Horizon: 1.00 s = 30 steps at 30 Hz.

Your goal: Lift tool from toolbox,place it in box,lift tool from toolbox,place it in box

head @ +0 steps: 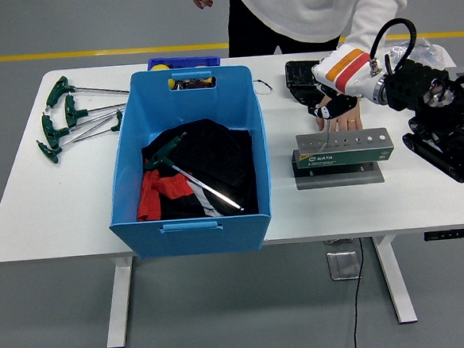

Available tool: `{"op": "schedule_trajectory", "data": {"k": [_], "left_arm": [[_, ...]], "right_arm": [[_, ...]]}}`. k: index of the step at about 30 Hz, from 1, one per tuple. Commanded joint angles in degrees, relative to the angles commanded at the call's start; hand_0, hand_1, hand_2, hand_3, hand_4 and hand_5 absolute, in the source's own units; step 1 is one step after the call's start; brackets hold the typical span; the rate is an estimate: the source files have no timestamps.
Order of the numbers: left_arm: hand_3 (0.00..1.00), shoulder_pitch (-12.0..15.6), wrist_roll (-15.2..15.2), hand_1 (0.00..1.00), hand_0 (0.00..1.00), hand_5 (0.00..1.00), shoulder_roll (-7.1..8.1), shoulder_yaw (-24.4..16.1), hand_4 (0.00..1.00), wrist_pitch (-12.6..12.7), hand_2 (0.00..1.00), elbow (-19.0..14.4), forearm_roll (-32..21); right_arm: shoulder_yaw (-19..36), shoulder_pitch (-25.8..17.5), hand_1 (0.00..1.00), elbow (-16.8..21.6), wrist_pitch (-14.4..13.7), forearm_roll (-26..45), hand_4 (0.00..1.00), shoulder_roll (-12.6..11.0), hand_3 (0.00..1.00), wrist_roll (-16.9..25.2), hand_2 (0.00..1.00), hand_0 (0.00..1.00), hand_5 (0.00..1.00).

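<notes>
The right hand point(337, 103) hovers just above the toolbox point(343, 152) rack on the counter point(27, 204), fingers curled on what looks like a slim tool point(325, 132) mid-lift, so next comes lifting it clear, then carrying it left into the blue box point(189, 149).

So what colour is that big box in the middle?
The box is bright blue; head view shows it.
</notes>
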Motion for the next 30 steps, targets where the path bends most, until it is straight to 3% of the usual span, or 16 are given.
{"op": "schedule_trajectory", "data": {"k": [11, 19, 24, 30], "left_arm": [[0.64, 0.5, 0.2, 0.693, 0.74, 0.575, 0.1, -0.4, 0.682, -0.1, 0.732, 0.1, 0.6], [0.64, 0.8, 0.5, 0.692, 0.739, 0.575, 0.28, -0.8, 0.682, -0.1, 0.732, 0.2, 1.4], [0.64, 0.8, 0.6, 0.692, 0.739, 0.574, 0.33, -1.1, 0.681, -0.2, 0.732, 0.2, 1.8], [0.64, 0.7, 0.5, 0.692, 0.739, 0.571, 0.41, -1.0, 0.68, -0.2, 0.731, 0.2, 1.7]], "right_arm": [[3.2, 0.5, 0.002, 4.2, -0.7, 1.1, 0.773, -2.2, 0.017, -0.2, 0.002, 0.002, 0.618], [5.5, 1.2, 0.002, 9.6, 0.4, -1.0, 0.782, -3.2, 0.016, -1.2, 0.002, 0.002, 0.625], [8.7, 2.3, 0.002, 14.7, 1.2, -3.3, 0.78, -2.2, 0.015, -2.3, 0.002, 0.002, 0.639], [10.1, 6.1, 0.002, 17.8, 2.3, -5.0, 0.776, 1.4, 0.012, -3.5, 0.002, 0.002, 0.654]]}}
